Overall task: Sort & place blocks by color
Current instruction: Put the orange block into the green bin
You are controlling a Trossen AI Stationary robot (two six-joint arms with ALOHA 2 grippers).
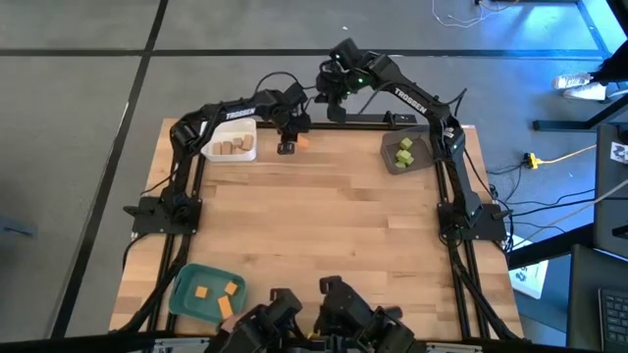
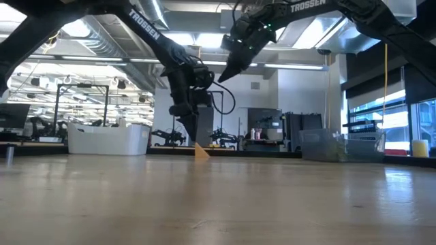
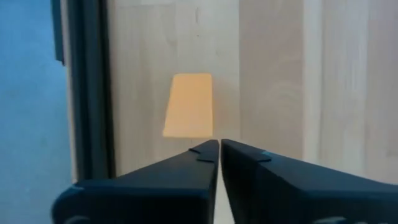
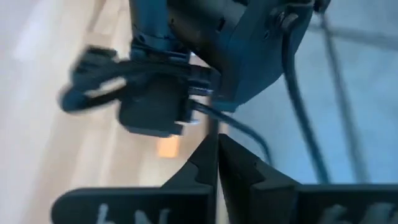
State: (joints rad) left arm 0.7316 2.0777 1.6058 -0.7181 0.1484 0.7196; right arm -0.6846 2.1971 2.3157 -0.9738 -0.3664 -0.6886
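pale butcher-block surface, planked and smooth, dark rail at the far edge; workshop benches and a white tub beyond.

item: orange block, flat-faced wood, sharp-edged, lying loose on the surface by the far rail, just ahead of my left claw. i judge it light, stiff and a little slick on painted faces; best taken across two opposite flat sides, square on, low to the surface.

item: left claw, clenched tight on nothing, tips meeting just short of the block and apart from it. i'd need to spread it before trying again.

item: right claw, raised over the far edge beside the left arm, clenched and carrying nothing.

item: white tray, far left, tan blocks inside.

item: grey tray, far right, light green blocks inside.

item: teal tray, near left, flat orange pieces inside; the loose block belongs here by colour, i reckon.
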